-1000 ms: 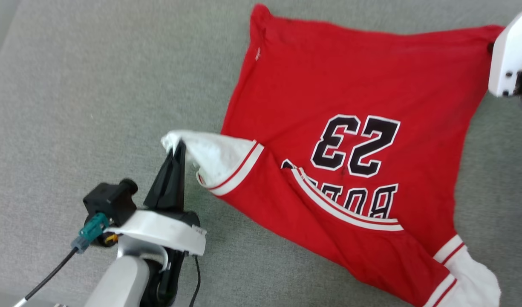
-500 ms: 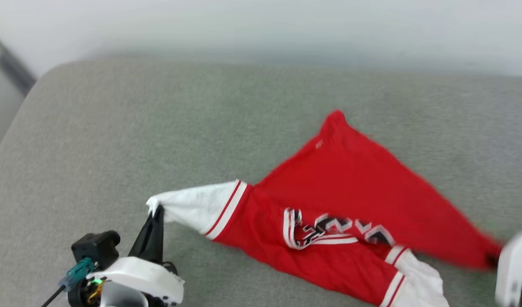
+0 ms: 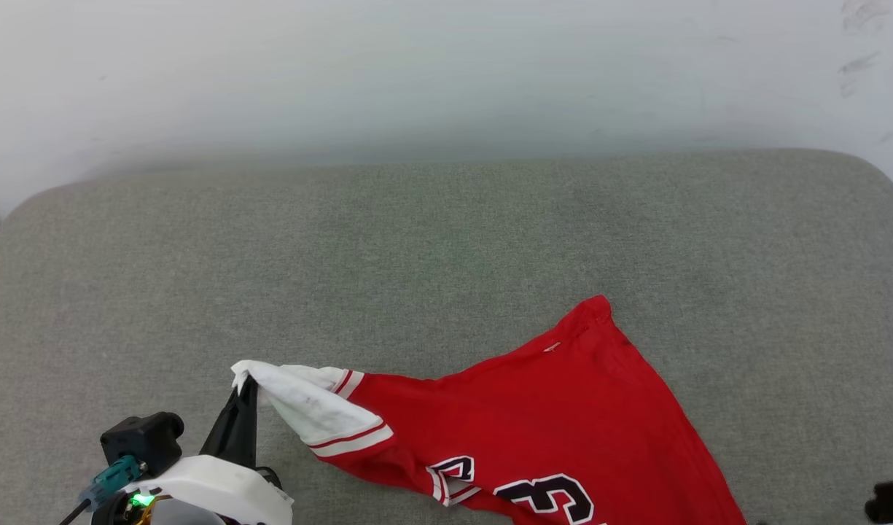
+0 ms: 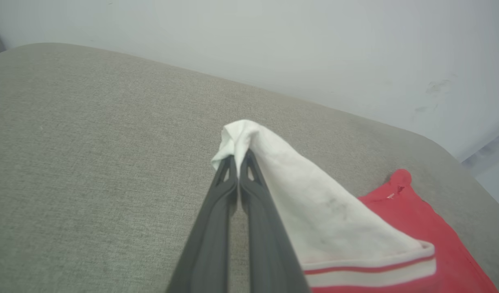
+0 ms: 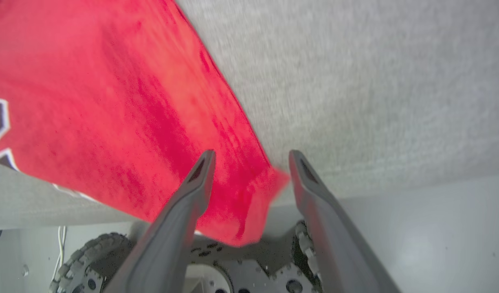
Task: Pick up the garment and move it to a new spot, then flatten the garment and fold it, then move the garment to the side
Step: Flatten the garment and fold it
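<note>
One red garment (image 3: 533, 430) lies across the lower middle and lower right of the head view on a grey padded bench (image 3: 446, 240), running off the bottom edge, with a pale wall (image 3: 446, 73) along the top. At lower left, the left gripper (image 3: 246, 380) is clamped on the tip of the single white sleeve (image 3: 307, 405) in sight, its two dark fingers pressed together and lifting that cloth just clear of the bench. In the right wrist view, the right gripper (image 5: 251, 156) stands with its two fingers spread. A red hem corner (image 5: 249, 203) hangs loose between them over the bench edge, above the robot's wheeled base (image 5: 90, 252), and appears not to be pinched. The step in hand looks like laying the garment out at its new spot, ahead of the flattening. The cloth is bunched and skewed, part of it off the bench, and the printed number is only partly in view. The next move likely calls for a fresh hold on the hem and a pull up the frame until the fabric rests flat. The tally is one garment, one bench and two grippers.
</note>
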Tool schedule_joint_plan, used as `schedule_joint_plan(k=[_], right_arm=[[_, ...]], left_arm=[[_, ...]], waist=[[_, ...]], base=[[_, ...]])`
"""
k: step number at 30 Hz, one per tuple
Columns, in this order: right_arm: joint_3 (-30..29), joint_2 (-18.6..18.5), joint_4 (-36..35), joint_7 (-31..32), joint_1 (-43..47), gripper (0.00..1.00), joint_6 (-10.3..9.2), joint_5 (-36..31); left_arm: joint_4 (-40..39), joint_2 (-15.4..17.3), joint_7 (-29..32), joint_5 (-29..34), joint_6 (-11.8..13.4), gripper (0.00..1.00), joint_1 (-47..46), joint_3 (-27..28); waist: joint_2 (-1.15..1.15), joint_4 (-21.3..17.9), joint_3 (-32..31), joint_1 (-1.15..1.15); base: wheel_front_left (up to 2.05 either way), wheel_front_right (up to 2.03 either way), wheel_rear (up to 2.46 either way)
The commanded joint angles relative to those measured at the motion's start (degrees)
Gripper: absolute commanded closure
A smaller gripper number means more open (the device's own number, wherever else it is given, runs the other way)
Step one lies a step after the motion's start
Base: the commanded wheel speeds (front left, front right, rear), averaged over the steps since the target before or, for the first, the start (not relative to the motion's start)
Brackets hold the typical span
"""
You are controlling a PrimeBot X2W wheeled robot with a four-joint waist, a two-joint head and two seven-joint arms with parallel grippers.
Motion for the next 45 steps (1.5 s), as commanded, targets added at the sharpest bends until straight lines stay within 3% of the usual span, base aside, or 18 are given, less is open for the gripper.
schedule_joint_plan(k=[1, 6, 10, 18, 22, 28, 32, 33, 34, 35, 39, 45], right_arm=[[-0.28, 0.22, -0.76, -4.64, -2.67, 0.00, -0.04, -0.53], [-1.16, 0.56, 2.26, -22.84, -11.38, 0.00, -0.04, -0.51], [1.83, -1.26, 8.22, -26.74, -20.18, 0.00, -0.04, 0.31], [14.79, -8.82, 18.03, -8.34, -37.91, 0.00, -0.04, 3.24], [19.17, -10.72, 21.26, -0.17, -45.35, 0.00, -0.04, 3.73], [23.99, -10.98, 28.50, 5.49, -53.29, 0.00, -0.04, 4.14], [26.73, -9.48, 35.26, 8.53, -54.07, 0.00, -0.04, 5.20], [27.94, -9.26, 36.71, 9.63, -53.63, 0.09, -0.04, 5.15], [28.89, -9.19, 37.86, 10.41, -53.21, 0.69, -0.02, 5.22], [29.59, -8.99, 38.69, 10.87, -52.84, 1.00, -0.02, 5.77], [31.27, -9.92, 38.29, 7.30, -53.78, 1.00, 0.04, 6.84], [30.70, -12.61, 34.74, -4.62, -55.09, 1.00, -0.04, 7.72]], left_arm=[[-0.36, 0.41, 0.11, 0.04, 0.21, 1.00, 0.05, 0.15], [-1.03, 0.73, 0.47, 0.70, -0.03, 1.00, -1.83, -0.42], [-1.58, 0.46, 0.48, 1.52, -0.40, 1.00, -4.33, -1.31], [-2.25, -0.51, 0.18, 3.31, -1.69, 1.00, -10.49, -3.34], [-2.24, -1.12, -0.60, 4.00, -2.41, 1.00, -13.14, -4.06], [-1.41, -2.00, -1.63, 4.27, -3.28, 1.00, -15.47, -4.87], [-0.48, -2.47, -2.07, 4.22, -3.54, 1.00, -16.11, -5.21], [-0.23, -2.56, -2.22, 4.15, -3.58, 1.00, -16.18, -5.26], [-0.02, -2.62, -2.33, 4.05, -3.59, 1.00, -16.20, -5.26], [0.29, -2.68, -2.38, 3.95, -3.62, 1.00, -16.15, -5.30], [1.47, -2.87, -2.75, 3.22, -3.78, 1.00, -15.32, -5.17], [2.38, -1.99, -3.15, 2.10, -4.21, 1.00, -13.82, -4.36]], waist=[[0.00, -0.28, 0.27, 0.02], [0.00, 0.11, 2.38, 0.02], [0.00, 1.26, 5.57, 0.02], [0.00, 3.91, 12.92, 0.02], [0.00, 5.17, 15.86, 0.02], [0.00, 6.28, 18.69, 0.02], [0.00, 6.73, 19.24, 0.02], [0.00, 6.81, 19.17, 0.02], [0.00, 6.86, 19.07, 0.02], [0.00, 6.93, 18.85, 0.02], [0.00, 6.75, 17.26, 0.02], [0.00, 6.11, 11.26, 0.02]], base=[[0.00, 0.00, 0.00], [0.00, 0.00, 0.00], [0.00, 0.00, 0.00], [0.00, 0.00, 0.00], [0.00, 0.00, 0.00], [0.00, 0.00, 0.00], [0.00, 0.00, 0.00], [0.00, 0.00, 0.00], [0.00, 0.00, 0.00], [0.00, 0.00, 0.00], [0.00, 0.00, 0.00], [0.00, 0.00, 0.00]])
